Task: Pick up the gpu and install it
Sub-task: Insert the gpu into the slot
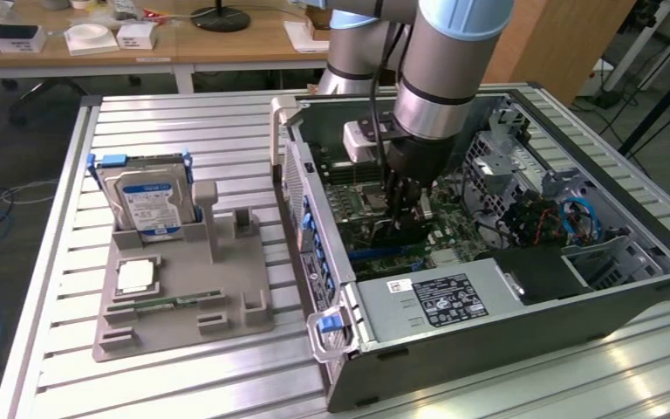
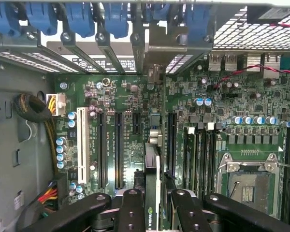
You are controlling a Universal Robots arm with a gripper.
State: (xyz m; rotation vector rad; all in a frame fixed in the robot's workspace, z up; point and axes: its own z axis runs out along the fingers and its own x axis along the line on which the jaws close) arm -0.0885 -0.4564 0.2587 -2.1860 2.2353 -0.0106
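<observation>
My gripper (image 1: 407, 214) reaches down inside the open computer case (image 1: 614, 301), opening around the gpu (image 1: 397, 232). In the wrist view the gpu (image 2: 152, 164) is seen edge-on, a thin black card with a green logo, between the black fingers (image 2: 132, 208) of the gripper (image 2: 153, 197). The card is over the green motherboard (image 2: 121, 96), lined up with the long black expansion slots (image 2: 118, 150) and lying between two of them. Whether its edge touches a slot I cannot tell.
The case's power supply (image 1: 440, 301) sits near the front, cables and a drive cage (image 1: 568, 218) on the exterior view's right. On the table, a grey holder (image 1: 184, 297) carries a blue-labelled hard drive (image 1: 146, 201), a processor (image 1: 135, 276) and a memory stick (image 1: 178, 303).
</observation>
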